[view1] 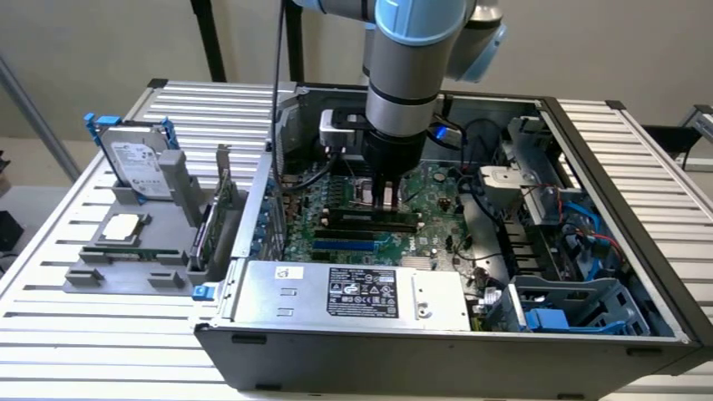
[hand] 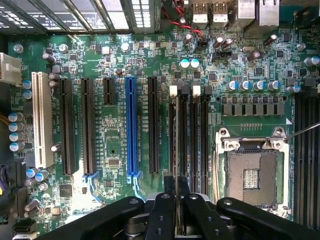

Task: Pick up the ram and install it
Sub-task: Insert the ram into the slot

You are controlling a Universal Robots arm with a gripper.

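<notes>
From the exterior view, the arm (view1: 407,75) reaches straight down into the open computer case (view1: 502,98), which lies on the slatted metal worktop (view1: 67,334). Its gripper (view1: 389,199) is low over the motherboard (view1: 440,209), right at the dark memory slots (view1: 368,221). A boxy power supply (view1: 351,292) sits at the near edge of the case. Off to the exterior view's left, a grey holder (view1: 112,276) on the worktop carries an upright hard drive (view1: 136,167), a flat square processor chip (view1: 123,225) and an expansion card (view1: 226,209) standing on edge beside the case wall.

In the wrist view, the black fingers (hand: 165,210) are closed tight on the ram (hand: 176,150). It is seen edge-on as a thin strip running lengthwise along the memory slots (hand: 204,140), by the one nearest the long black expansion slot. I cannot tell whether it is seated or just above. The blue slot (hand: 131,125) and white slot (hand: 40,120) lie to one side, and the open processor socket (hand: 250,175) to the other
</notes>
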